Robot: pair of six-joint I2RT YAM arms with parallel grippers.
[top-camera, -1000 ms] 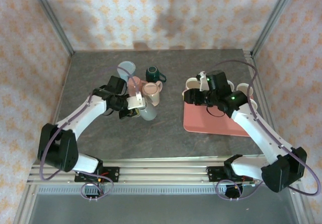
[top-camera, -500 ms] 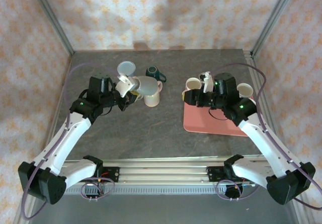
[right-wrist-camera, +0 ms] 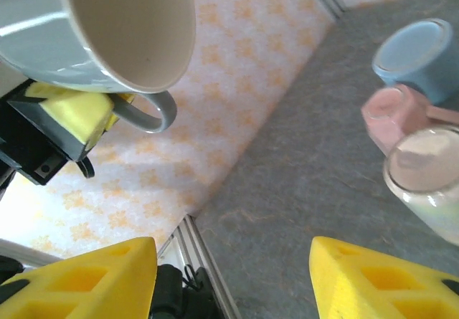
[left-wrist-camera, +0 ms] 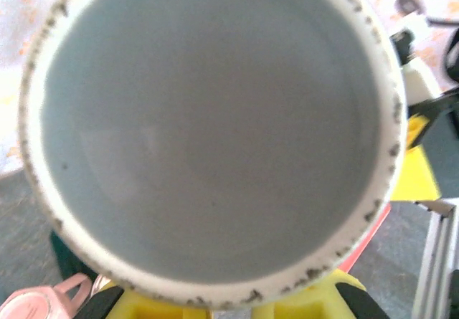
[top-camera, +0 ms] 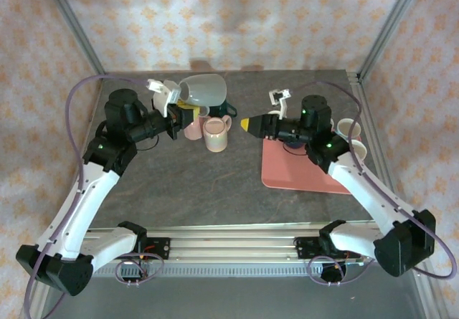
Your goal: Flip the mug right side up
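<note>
Left end effector (top-camera: 184, 110): clamped on grey mug (top-camera: 204, 88), aloft, sideways | right end effector (top-camera: 249, 125): apart

In the left wrist view the outer wall and handle of the grey mug (left-wrist-camera: 215, 140) are hidden behind its own mouth, and the left fingers (left-wrist-camera: 161, 310) are cut off by the bottom edge. From above, a dark green mug (top-camera: 228, 109) is largely covered by it. The right fingers (right-wrist-camera: 86, 279) and a blue mug (right-wrist-camera: 423, 50) are cropped by frame edges.
</note>
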